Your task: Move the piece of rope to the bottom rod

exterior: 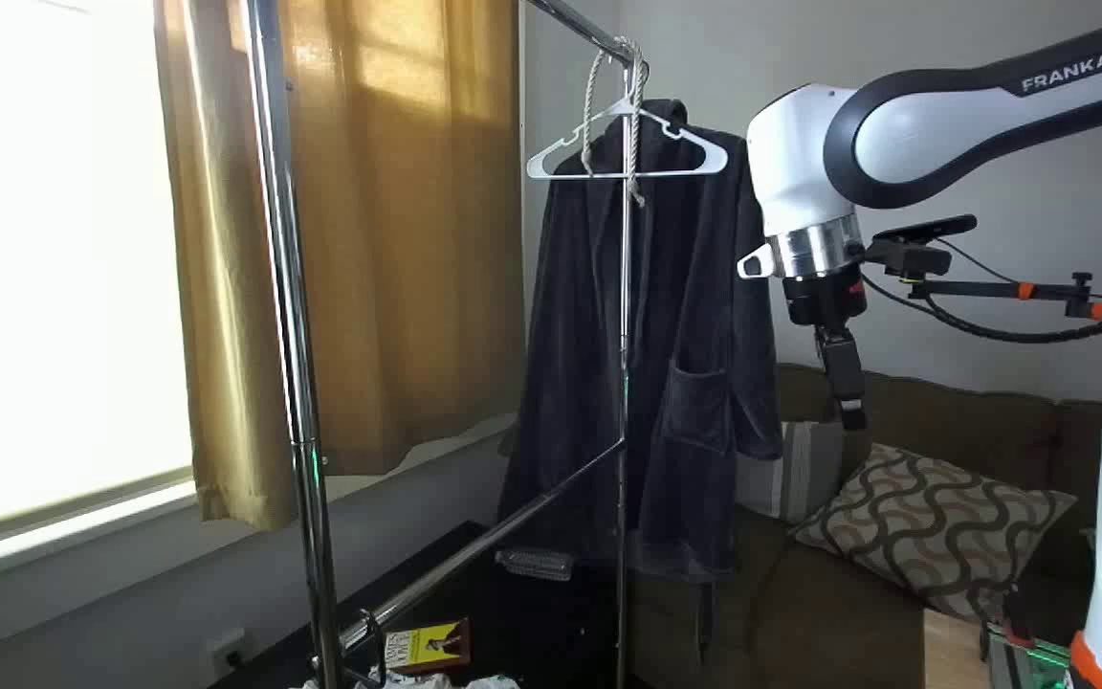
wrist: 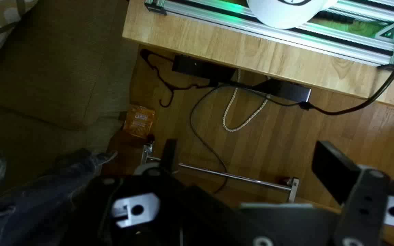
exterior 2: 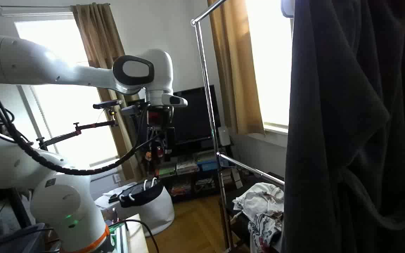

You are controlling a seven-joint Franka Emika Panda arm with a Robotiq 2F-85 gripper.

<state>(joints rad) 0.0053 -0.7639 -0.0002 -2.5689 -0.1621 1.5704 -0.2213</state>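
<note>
The piece of rope (exterior: 636,134) hangs in a loop over the far end of the rack's shiny upper rail (exterior: 575,24), in front of the white hanger. Its knotted, frayed end dangles below the hanger's bar. The rope is out of view in the other pictures. The bottom rod (exterior: 494,541) runs low between the uprights; part of it also shows in an exterior view (exterior 2: 250,169), where the robe hides its far end. My gripper (exterior: 853,413) points down, apart from the rack and robe. In the wrist view its fingers (wrist: 246,150) are wide apart with nothing between them.
A dark robe (exterior: 580,383) hangs behind the white hanger (exterior: 551,172) beside the rope. Clothes (exterior 2: 262,203) lie below the bottom rod. A sofa (exterior: 943,402) stands behind my gripper. In the wrist view another cord loop (wrist: 233,130) and a dark hanger (wrist: 171,88) lie on the floor.
</note>
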